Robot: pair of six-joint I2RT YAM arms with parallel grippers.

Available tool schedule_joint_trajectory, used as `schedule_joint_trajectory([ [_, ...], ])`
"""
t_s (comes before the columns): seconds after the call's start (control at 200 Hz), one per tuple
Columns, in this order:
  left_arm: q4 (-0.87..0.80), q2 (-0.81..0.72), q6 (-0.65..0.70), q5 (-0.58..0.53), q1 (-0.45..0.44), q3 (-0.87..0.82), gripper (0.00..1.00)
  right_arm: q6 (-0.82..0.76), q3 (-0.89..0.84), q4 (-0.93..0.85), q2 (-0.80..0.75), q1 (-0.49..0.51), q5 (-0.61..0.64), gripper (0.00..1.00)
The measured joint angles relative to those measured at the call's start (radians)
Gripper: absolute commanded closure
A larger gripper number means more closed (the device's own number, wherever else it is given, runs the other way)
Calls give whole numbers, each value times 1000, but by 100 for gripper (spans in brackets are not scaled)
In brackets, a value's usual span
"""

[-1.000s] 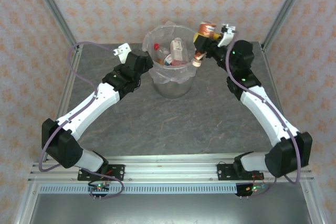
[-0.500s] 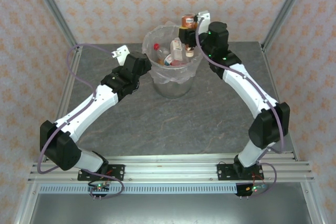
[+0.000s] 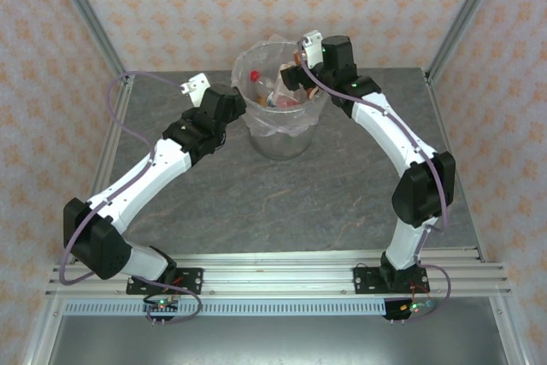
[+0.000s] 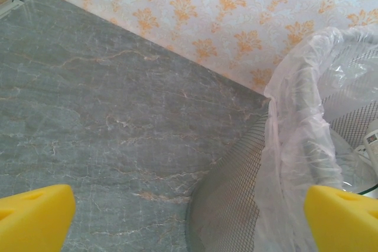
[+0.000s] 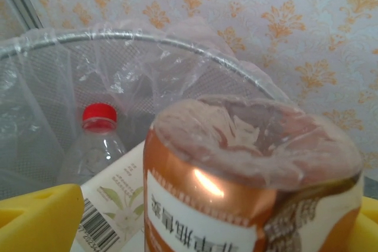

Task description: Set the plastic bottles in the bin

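The bin (image 3: pixel 278 138) is a grey mesh bucket with a clear bag liner, standing at the back middle of the table. Several plastic bottles (image 3: pixel 272 96) lie inside it, one with a red cap (image 5: pixel 97 140). My right gripper (image 3: pixel 292 79) hangs over the bin's right rim. In the right wrist view an amber bottle with a copper label (image 5: pixel 236 163) sits between the yellow fingers (image 5: pixel 35 216); the left finger stands clear of it, so my right gripper (image 5: pixel 218 219) is open. My left gripper (image 4: pixel 189 216) is open and empty beside the bin's mesh wall (image 4: pixel 236 193).
The grey marbled tabletop (image 3: pixel 299 194) spreads in front of the bin. Patterned walls and metal frame posts (image 3: pixel 85 14) close the back and sides. The bag liner (image 4: pixel 301 116) bulges over the bin's rim near my left fingers.
The right arm swung left from beside the bin to over its rim, carrying the amber bottle, and its jaws have spread apart. The left arm has not moved.
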Motion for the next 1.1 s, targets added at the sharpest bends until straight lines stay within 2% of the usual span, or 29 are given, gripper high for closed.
schedule_joint_trajectory([
  [0.175,1,-28,0,0,6,-13,0,23,2,-14,-18,0,-32,3],
  [0.45,0,-37,0,0,11,-29,0,49,0,-41,-79,0,-218,3],
  [0.641,1,-37,0,0,11,-30,0,98,-32,-26,-94,3,-154,1],
  [1.096,0,-37,-1,0,11,-30,0,124,46,-99,-96,37,-166,0],
])
